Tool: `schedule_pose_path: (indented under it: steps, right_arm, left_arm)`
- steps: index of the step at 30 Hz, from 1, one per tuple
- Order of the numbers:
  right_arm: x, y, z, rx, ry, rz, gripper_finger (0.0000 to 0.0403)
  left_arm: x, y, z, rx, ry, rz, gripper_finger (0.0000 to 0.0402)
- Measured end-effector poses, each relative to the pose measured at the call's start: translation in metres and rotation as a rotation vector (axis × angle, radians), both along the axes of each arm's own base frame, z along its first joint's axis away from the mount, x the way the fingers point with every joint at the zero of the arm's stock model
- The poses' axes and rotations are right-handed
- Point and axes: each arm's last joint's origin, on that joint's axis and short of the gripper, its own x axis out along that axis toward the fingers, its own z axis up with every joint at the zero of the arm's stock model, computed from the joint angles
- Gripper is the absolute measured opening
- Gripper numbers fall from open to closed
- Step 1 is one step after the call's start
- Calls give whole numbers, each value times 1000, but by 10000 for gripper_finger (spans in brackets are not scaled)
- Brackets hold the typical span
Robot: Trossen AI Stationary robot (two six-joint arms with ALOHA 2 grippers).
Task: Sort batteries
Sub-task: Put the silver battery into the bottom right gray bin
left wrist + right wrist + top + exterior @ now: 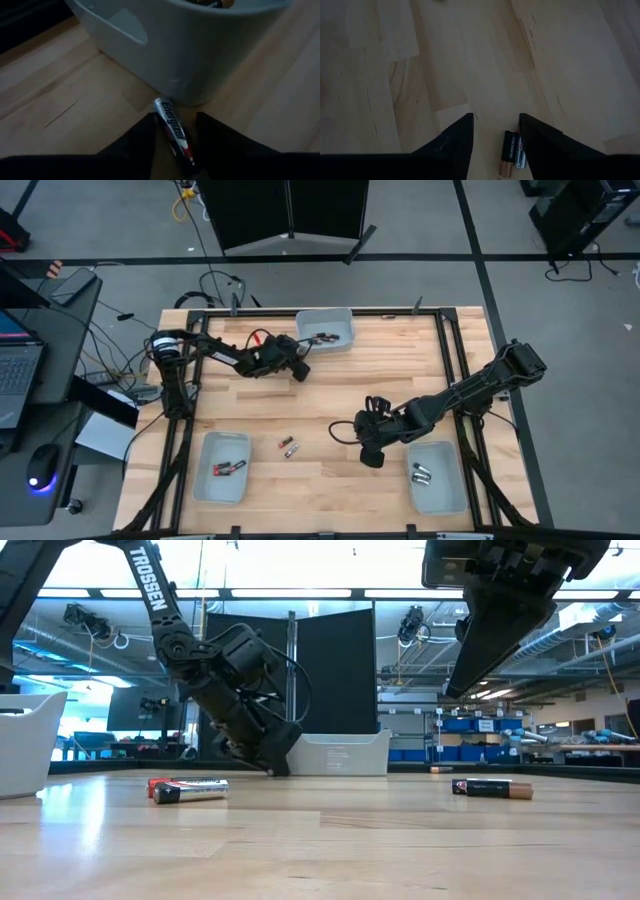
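High view: two batteries (289, 447) lie on the tabletop (330, 395) between trays
Low view: silver one (190, 790), black-and-copper one (492, 788)
Left wrist: jaws apart around a silver-black-red battery (175, 132) beside a tray (190, 45)
Right wrist: jaws apart over a black-and-copper battery (512, 155)

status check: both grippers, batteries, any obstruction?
Left gripper straddles silver Energizer battery beside pale top tray. Right gripper hovers, open, over black-and-copper Duracell battery. No obstruction visible.

My left gripper (297, 369) sits just beside the far tray (328, 327), a battery (174, 131) between my fingers on the table (330, 395). My right gripper (371, 455) hangs well apart from that tray, above another battery (512, 156).
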Motion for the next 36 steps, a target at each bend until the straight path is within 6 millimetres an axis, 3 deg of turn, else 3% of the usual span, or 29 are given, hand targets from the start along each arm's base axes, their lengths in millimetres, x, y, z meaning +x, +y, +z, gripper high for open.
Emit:
schedule_pose_path:
  steps: [8,17,23,30,36]
  right_arm:
    - [0,0,0,0,0,0,165]
    - [-1,2,0,2,3,17,163]
    - [-4,3,-17,13,-43,48,156]
    - [2,1,-36,92,-386,65,146]
    - [9,-15,-27,56,-704,-105,145]
  left_arm:
    - [2,-11,-2,-1,36,-19,56]
    - [-2,-45,-6,28,46,-7,53]
    - [-22,-81,-1,33,-1,-92,53]
    - [-42,-119,21,-43,-348,-324,53]
    - [-45,-142,43,-75,-634,-499,53]
